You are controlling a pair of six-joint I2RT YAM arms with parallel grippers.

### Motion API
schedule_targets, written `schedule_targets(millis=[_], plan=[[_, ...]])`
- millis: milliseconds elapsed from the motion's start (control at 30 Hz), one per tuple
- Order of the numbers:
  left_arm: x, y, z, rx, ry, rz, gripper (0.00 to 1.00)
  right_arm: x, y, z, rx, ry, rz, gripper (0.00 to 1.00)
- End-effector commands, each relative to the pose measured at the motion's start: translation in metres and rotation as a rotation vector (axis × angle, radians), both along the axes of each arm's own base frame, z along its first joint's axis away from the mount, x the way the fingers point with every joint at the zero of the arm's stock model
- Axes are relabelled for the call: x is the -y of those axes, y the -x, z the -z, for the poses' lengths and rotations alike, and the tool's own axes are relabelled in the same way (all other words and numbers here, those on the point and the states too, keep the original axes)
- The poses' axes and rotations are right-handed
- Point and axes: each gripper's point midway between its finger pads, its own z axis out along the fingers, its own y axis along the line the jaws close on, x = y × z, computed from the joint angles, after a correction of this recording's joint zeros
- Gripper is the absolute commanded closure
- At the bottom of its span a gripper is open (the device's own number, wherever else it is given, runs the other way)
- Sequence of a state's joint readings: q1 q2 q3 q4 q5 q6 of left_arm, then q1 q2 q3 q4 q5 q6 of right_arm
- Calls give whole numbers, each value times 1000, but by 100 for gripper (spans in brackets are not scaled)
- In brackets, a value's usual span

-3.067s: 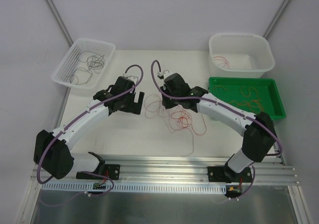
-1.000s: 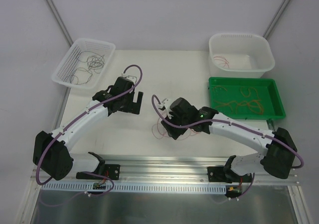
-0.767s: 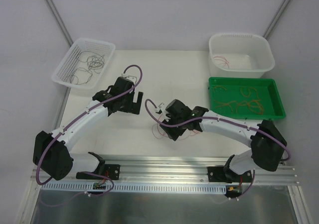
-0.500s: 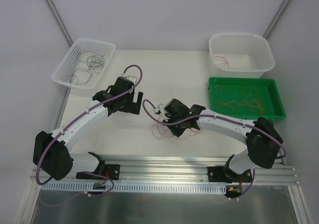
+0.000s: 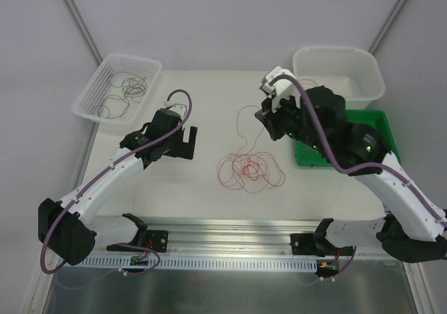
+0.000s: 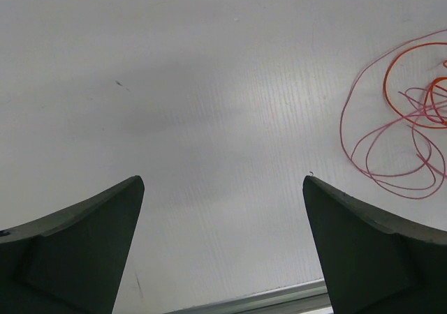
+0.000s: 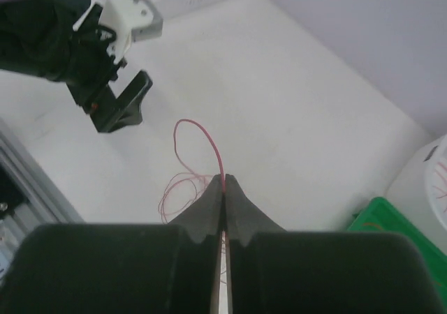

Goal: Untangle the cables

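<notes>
A loose tangle of thin red and orange cables (image 5: pixel 250 169) lies on the white table in the middle. It also shows at the right edge of the left wrist view (image 6: pixel 412 132). My right gripper (image 5: pixel 260 113) is raised above and behind the tangle. It is shut on one red cable (image 7: pixel 202 136), pinched at the fingertips (image 7: pixel 223 183). That cable arcs up and then hangs down to the tangle. My left gripper (image 5: pixel 187 141) is open and empty, low over bare table left of the tangle, with its fingers (image 6: pixel 105 216) wide apart.
A white mesh basket (image 5: pixel 105 116) holding dark wires stands at the back left. A white tub (image 5: pixel 342 94) with red wires stands at the back right. A green tray (image 5: pixel 383 125) lies in front of it, partly under my right arm. A metal rail (image 5: pixel 230 234) runs along the near edge.
My right gripper has risen from the tangle and moved back and right, drawing one red cable up with it. The tangle now lies uncovered. The left gripper has barely shifted.
</notes>
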State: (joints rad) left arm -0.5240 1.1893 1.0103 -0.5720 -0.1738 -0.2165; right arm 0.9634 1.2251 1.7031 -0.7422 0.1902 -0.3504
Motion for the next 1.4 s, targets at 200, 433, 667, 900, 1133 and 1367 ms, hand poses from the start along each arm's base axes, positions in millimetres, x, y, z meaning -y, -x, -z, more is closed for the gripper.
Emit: schedule_targets(millis=[200,433,667,900,1133,1367], plan=[[24,4,-41,170,171,124,1,10,-23,-104,246,-188,107,99],[75,27,-92,310,510,340,1,-14,-24,-94,204,-176,36,99],[126,29,-92,303,674,415,1,-25,-19,-85,161,-171,-12,99],[175,24,-73,354,655,523,2,-27,-11,-90,144,-200,-44,99],[212,-8,-20,319,570,423,8,-24,-3,-102,139,-241,-62,99],[207,-21,64,170,479,262,35,-1,0,-117,184,-239,-14,99]])
